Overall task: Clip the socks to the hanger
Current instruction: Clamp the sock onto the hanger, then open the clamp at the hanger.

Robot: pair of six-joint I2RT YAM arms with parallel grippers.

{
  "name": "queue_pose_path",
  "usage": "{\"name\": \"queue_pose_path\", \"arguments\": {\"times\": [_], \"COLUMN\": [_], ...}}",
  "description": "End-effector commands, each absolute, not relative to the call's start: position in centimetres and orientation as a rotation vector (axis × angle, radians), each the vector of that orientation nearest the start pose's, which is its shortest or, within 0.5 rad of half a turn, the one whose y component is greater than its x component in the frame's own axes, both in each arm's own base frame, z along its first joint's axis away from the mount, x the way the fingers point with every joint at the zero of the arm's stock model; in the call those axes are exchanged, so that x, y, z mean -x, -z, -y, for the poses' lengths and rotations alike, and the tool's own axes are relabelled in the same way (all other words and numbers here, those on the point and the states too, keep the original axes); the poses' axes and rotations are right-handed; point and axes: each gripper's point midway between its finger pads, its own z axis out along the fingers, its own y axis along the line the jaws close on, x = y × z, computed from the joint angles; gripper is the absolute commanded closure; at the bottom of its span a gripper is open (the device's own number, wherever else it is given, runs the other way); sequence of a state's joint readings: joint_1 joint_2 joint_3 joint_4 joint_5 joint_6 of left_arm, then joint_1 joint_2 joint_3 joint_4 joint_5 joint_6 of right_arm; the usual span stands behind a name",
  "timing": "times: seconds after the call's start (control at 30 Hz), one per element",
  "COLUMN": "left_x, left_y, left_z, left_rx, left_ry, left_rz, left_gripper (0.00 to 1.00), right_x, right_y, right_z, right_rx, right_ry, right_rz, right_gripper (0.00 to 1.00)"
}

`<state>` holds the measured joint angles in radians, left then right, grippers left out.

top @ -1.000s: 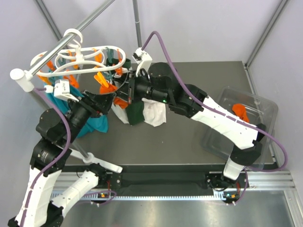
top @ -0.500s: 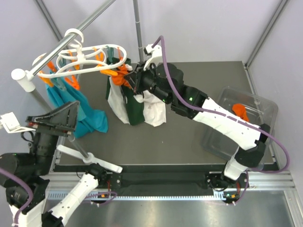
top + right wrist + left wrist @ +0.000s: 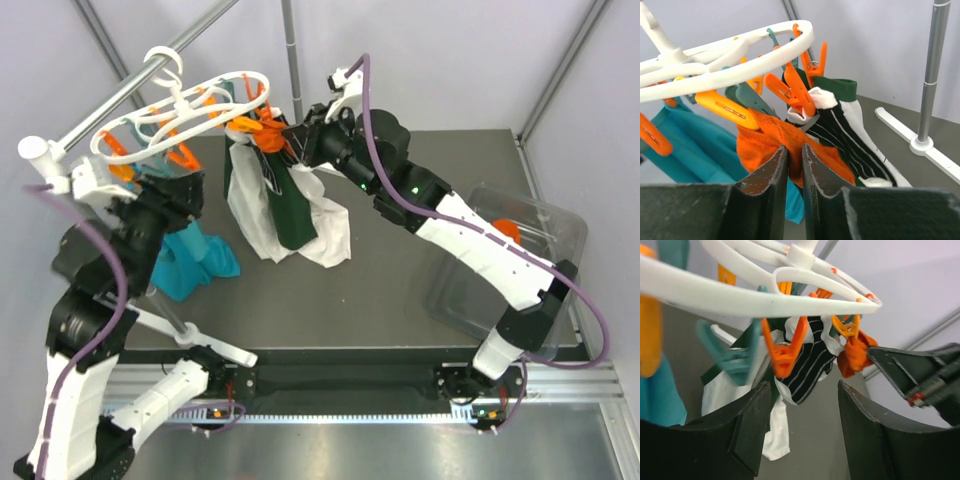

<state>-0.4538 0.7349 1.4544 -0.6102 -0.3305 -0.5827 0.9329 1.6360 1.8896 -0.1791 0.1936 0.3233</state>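
Observation:
The white oval hanger (image 3: pixel 190 105) hangs from the rail, with orange pegs dangling from it; it also shows in the left wrist view (image 3: pixel 765 295) and the right wrist view (image 3: pixel 740 55). My right gripper (image 3: pixel 794 155) is shut on an orange sock (image 3: pixel 770 140), whose top sits under an orange peg (image 3: pixel 725 107). That sock also shows in the left wrist view (image 3: pixel 852 357). A dark striped sock (image 3: pixel 807 367) hangs from a peg beside it. My left gripper (image 3: pixel 802 390) is open and empty, just below the ring. Another orange sock (image 3: pixel 510 232) lies in the bin.
The grey rail (image 3: pixel 120 95) carries the hanger. Teal cloths (image 3: pixel 195 265) hang at the left, and white and dark-green cloths (image 3: pixel 290 215) hang under the ring. A clear bin (image 3: pixel 520 260) stands at the right. A stand pole (image 3: pixel 930 75) rises behind.
My left arm swung out to the left and has come back up under the hanger. My right gripper has risen with the orange sock, and the hanger has shifted up and right.

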Motion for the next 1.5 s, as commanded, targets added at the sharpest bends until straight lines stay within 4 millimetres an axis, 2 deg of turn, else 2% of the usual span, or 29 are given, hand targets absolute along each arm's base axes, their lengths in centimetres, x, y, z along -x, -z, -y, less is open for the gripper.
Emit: {"name": "queue_pose_path", "arguments": {"times": [0.0,0.23,0.33,0.37,0.43,0.5,0.53,0.6,0.63,0.67,0.7,0.73,0.77,0.8,0.87,0.9,0.93,1.03,1.17,1.23,1.3,1.33,1.4,1.43,1.47], "left_x": [-23.1,-24.2,-23.9,-23.4,-22.9,-21.7,-21.1,-19.1,-18.3,-17.7,-16.2,-15.3,-14.1,-13.5,-12.0,-11.5,-11.1,-9.9,-9.0,-8.5,-8.2,-8.1,-7.9,-7.8,-7.4], "left_y": [-49.0,-49.6,-50.1,-50.4,-50.7,-51.1,-51.4,-52.3,-52.6,-52.8,-53.4,-54.2,-54.7,-55.1,-56.3,-56.9,-57.3,-58.2,-57.9,-57.9,-57.4,-57.4,-56.9,-56.9,-57.0], "left_z": [5.9,4.6,4.6,4.9,5.2,5.7,5.7,6.2,6.3,6.4,6.0,6.1,5.7,5.4,4.5,4.3,4.0,3.1,2.2,1.8,1.3,1.0,0.2,0.0,-0.1], "left_rx": [0.404,0.483,0.47,0.445,0.411,0.366,0.348,0.279,0.266,0.251,0.243,0.236,0.237,0.249,0.281,0.283,0.287,0.297,0.324,0.33,0.348,0.357,0.395,0.402,0.402], "left_ry": [0.509,0.443,0.454,0.477,0.502,0.554,0.576,0.647,0.671,0.696,0.728,0.772,0.797,0.815,0.857,0.868,0.872,0.871,0.859,0.855,0.839,0.831,0.813,0.81,0.813], "left_rz": [-1.471,-1.435,-1.42,-1.411,-1.403,-1.381,-1.363,-1.312,-1.293,-1.277,-1.236,-1.202,-1.168,-1.147,-1.084,-1.062,-1.044,-1.004,-1.007,-1.007,-1.018,-1.018,-1.024,-1.019,-1.01], "left_gripper": [0.39,0.36,0.37,0.37,0.37,0.37,0.37,0.37,0.37,0.37,0.38,0.39,0.4,0.41,0.44,0.46,0.46,0.46,0.46,0.46,0.47,0.47,0.47,0.47,0.48], "right_x": [-30.8,-30.0,-29.1,-28.4,-27.5,-26.2,-25.0,-23.4,-21.3,-20.5,-20.0,-18.3,-17.9,-17.4,-16.4,-16.2,-15.8,-16.3,-17.6,-18.3,-18.6,-19.3,-19.8,-20.3,-20.5], "right_y": [-51.1,-50.8,-50.2,-49.4,-49.2,-47.9,-47.7,-46.7,-46.8,-46.7,-47.1,-47.0,-47.2,-48.4,-48.3,-49.8,-49.6,-51.2,-52.6,-51.7,-52.7,-51.8,-52.6,-51.7,-51.6], "right_z": [-39.1,-39.2,-38.9,-38.7,-38.5,-38.6,-38.7,-38.8,-39.3,-39.6,-39.7,-40.5,-40.9,-41.6,-43.5,-44.1,-45.5,-47.8,-49.3,-50.4,-50.5,-51.2,-51.6,-52.5,-52.7], "right_rx": [0.324,0.354,0.361,0.371,0.387,0.44,0.471,0.544,0.586,0.605,0.618,0.649,0.649,0.646,0.672,0.661,0.685,0.678,0.645,0.63,0.599,0.598,0.589,0.601,0.606], "right_ry": [-0.919,-0.949,-0.977,-0.989,-1.009,-1.021,-1.033,-0.989,-0.996,-0.982,-0.949,-0.963,-0.968,-0.993,-1.017,-1.031,-1.036,-1.013,-0.899,-0.866,-0.824,-0.8,-0.777,-0.768,-0.751], "right_rz": [-1.435,-1.454,-1.494,-1.524,-1.536,-1.583,-1.593,-1.61,-1.597,-1.589,-1.557,-1.542,-1.521,-1.46,-1.407,-1.334,-1.309,-1.166,-0.955,-0.919,-0.841,-0.841,-0.814,-0.821,-0.812], "right_gripper": [0.83,0.72,0.64,0.59,0.55,0.53,0.53,0.49,0.48,0.42,0.39,0.36,0.34,0.32,0.31,0.31,0.31,0.34,0.39,0.38,0.38,0.36,0.34,0.33,0.32]}}
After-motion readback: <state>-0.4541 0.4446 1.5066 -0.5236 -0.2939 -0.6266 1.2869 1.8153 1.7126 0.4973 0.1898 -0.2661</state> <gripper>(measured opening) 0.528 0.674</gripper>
